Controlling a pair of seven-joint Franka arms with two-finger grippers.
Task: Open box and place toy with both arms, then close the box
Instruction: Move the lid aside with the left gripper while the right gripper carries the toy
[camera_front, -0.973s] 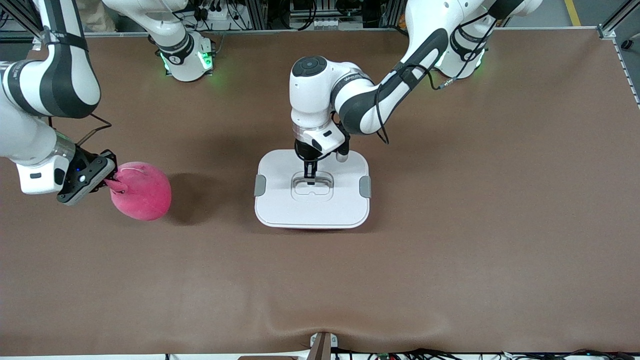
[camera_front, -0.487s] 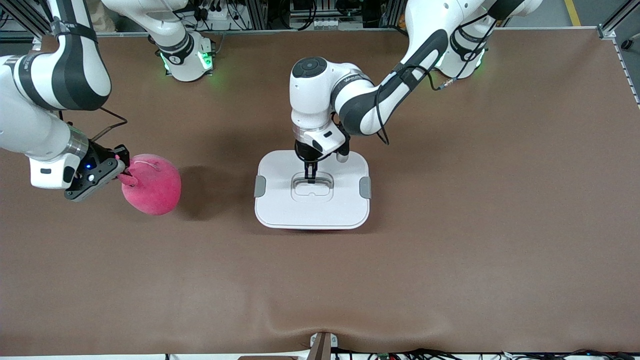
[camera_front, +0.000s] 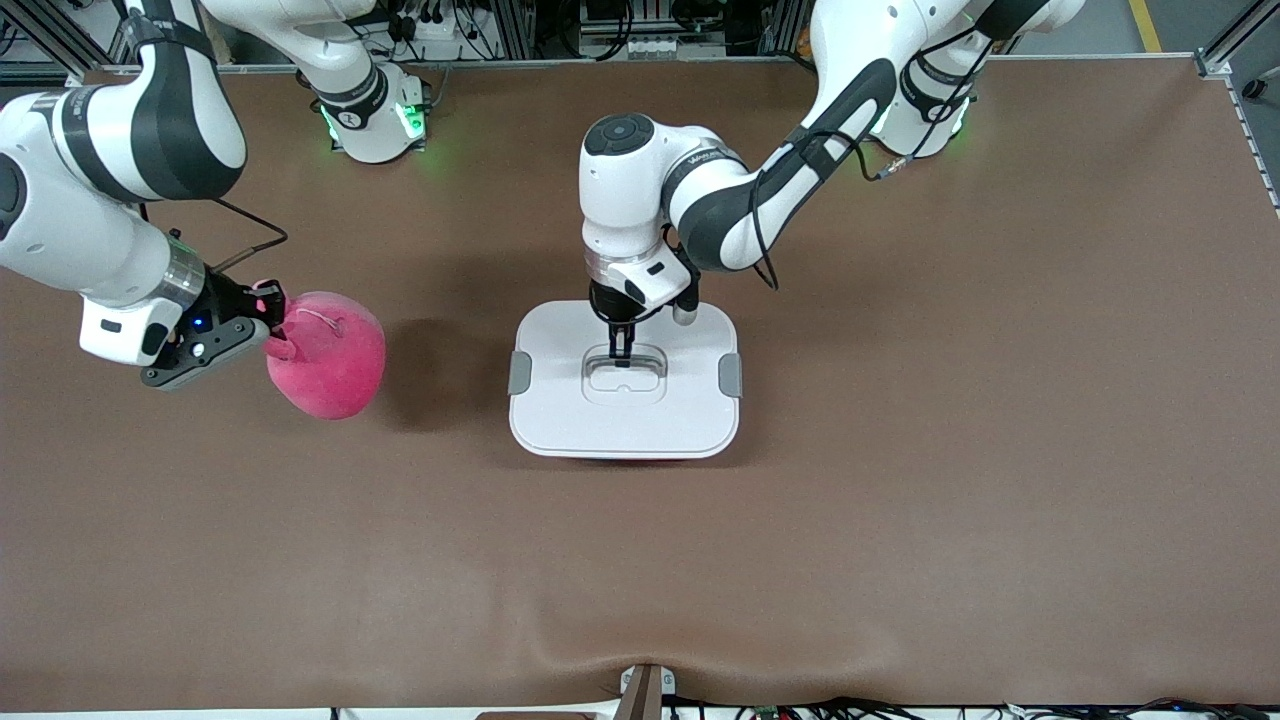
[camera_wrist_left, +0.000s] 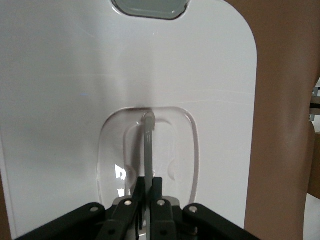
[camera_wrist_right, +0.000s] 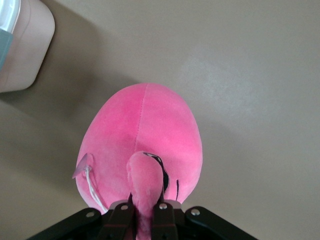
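Lid grip set, toy carried in the air

Front view: left gripper (camera_front: 621, 352) is pinched on the handle (camera_front: 624, 372) of the box (camera_front: 560, 400) at mid-table; lift straight up, room on all 4 sides. Left wrist view: jaws closed on the thin handle rib. Right wrist view: right gripper (camera_wrist_right: 146, 212) is clamped on the snout of the toy (camera_wrist_right: 145, 135), above bare table near the box.
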